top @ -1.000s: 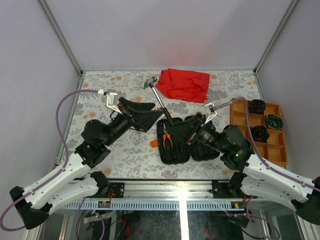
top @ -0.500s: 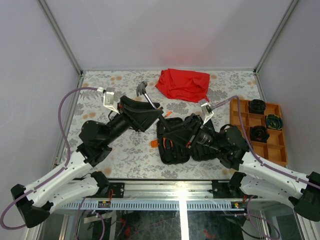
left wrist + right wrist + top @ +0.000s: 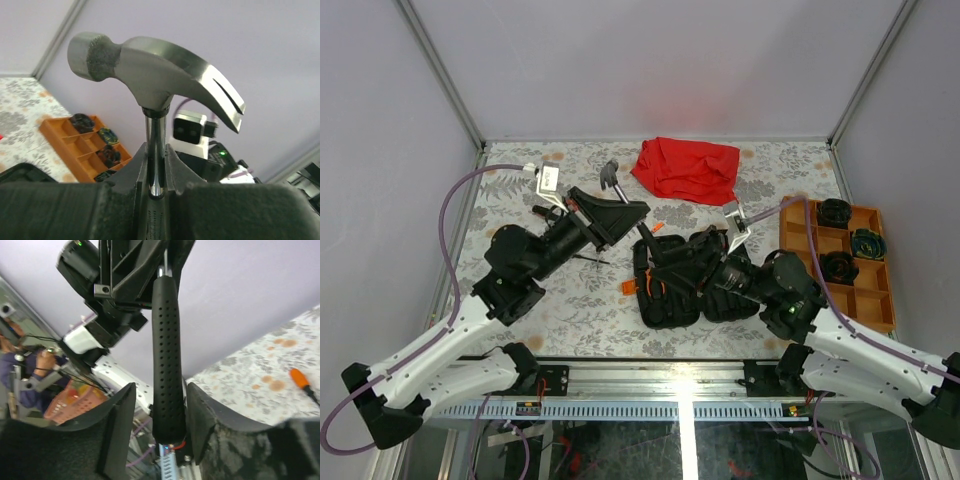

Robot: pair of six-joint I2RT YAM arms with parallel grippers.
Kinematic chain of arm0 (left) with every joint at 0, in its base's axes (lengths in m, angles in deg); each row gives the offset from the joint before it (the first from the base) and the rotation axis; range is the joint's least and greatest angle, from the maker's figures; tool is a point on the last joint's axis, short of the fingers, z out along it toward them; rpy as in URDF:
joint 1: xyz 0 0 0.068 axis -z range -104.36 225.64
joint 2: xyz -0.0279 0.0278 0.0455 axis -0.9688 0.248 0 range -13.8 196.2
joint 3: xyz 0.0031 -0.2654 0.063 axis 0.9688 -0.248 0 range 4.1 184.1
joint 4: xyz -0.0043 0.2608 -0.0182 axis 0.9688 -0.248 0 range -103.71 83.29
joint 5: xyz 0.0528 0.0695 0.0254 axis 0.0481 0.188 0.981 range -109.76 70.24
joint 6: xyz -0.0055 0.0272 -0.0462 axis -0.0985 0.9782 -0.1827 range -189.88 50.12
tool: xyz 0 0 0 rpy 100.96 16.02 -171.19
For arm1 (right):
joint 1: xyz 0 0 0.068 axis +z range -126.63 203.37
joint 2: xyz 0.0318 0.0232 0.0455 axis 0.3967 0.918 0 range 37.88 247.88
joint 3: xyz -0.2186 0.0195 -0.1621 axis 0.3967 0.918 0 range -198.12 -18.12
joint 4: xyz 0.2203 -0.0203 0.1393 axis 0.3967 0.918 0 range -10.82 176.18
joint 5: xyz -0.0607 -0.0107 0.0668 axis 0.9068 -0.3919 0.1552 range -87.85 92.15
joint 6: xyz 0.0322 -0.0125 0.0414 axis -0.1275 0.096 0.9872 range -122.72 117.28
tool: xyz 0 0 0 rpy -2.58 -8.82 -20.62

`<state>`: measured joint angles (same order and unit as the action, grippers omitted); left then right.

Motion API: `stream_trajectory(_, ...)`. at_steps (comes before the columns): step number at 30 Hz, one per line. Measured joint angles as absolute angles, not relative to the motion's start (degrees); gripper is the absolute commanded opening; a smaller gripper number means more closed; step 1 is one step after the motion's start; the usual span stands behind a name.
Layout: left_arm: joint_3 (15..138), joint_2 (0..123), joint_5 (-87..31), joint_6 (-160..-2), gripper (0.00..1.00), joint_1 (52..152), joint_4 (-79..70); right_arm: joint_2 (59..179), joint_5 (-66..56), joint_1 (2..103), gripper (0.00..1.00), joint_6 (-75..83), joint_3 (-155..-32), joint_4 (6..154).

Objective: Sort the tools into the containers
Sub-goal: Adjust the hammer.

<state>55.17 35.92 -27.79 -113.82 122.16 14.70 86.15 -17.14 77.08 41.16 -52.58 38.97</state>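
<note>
1. The hammer (image 3: 150,60) is held up off the table (image 3: 760,165). Its steel shaft is pinched just under the head, and the head and claw stick out past the fingertips of the left gripper (image 3: 156,150).
2. The left gripper is clenched on that shaft, with both fingers pressed against the metal.
3. From the left gripper, the hammer's black perforated handle runs on into the right gripper (image 3: 160,390) and passes between its two fingers.
4. The right gripper's jaws stand parted around the handle, not clamped. One finger shows a gap to the grip and the other sits just beside it.
5. The black case (image 3: 670,295) lies on the table beneath the right gripper.
6. A small orange-handled tool (image 3: 299,376) lies on the table off to one side of the right gripper, apart from the hammer.
7. The orange tray (image 3: 880,275) sits well out on the right gripper's outer side, with dark items in several compartments.
8. The red cloth (image 3: 685,168) lies beyond both grippers at the far edge of the table, near the hammer's head but not touching it.
</note>
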Motion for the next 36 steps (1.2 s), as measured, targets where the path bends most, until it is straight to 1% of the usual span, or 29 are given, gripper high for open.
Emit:
stream_trajectory(2,56.3,36.6,-26.3,-113.3,0.00,122.1,11.4,85.0,-15.8,77.1,0.62,38.2,-53.1,43.2)
stream_trajectory(5,57.9,37.6,-23.9,-112.6,0.00,122.1,6.1,84.0,-13.7,77.1,0.65,33.7,-54.5,49.2)
stream_trajectory(11,62.3,40.9,-18.5,-111.9,0.00,122.1,-4.5,85.8,-10.5,77.1,0.65,23.6,-59.7,60.0)
stream_trajectory(13,63.0,42.1,-16.9,-111.9,0.00,122.1,-7.0,87.5,-10.0,77.1,0.62,21.1,-61.1,61.8)
stream_trajectory(16,63.0,43.4,-14.7,-112.6,0.00,122.1,-10.7,90.4,-8.2,77.1,0.54,18.6,-62.5,64.0)
stream_trajectory(19,63.0,44.2,-13.0,-113.2,0.00,122.1,-13.4,93.5,-6.3,77.1,0.44,16.8,-63.6,66.1)
stream_trajectory(23,63.0,44.4,-11.1,-113.9,0.00,122.1,-15.5,96.5,-3.6,77.1,0.35,15.6,-64.0,68.2)
stream_trajectory(24,63.0,44.4,-10.6,-114.0,0.00,122.1,-15.9,96.8,-3.3,77.1,0.30,15.6,-64.0,68.2)
stream_trajectory(26,63.0,44.5,-9.9,-114.3,0.00,122.1,-16.2,97.0,-2.9,77.3,0.11,15.4,-64.0,68.2)
stream_trajectory(28,63.0,44.8,-9.4,-114.6,0.00,122.1,-16.3,97.0,-2.7,77.4,0.01,15.3,-64.0,68.2)
stream_trajectory(29,63.0,44.9,-9.4,-114.6,0.03,122.1,-16.3,97.0,-2.6,77.4,0.00,15.3,-64.0,68.2)
stream_trajectory(30,63.0,45.1,-9.4,-114.6,0.08,122.1,-16.3,97.0,-2.6,77.4,0.00,15.4,-64.0,68.2)
stream_trajectory(36,63.0,45.4,-13.5,-113.9,0.51,122.0,-15.0,95.1,-1.3,77.4,0.00,19.1,-62.1,67.8)
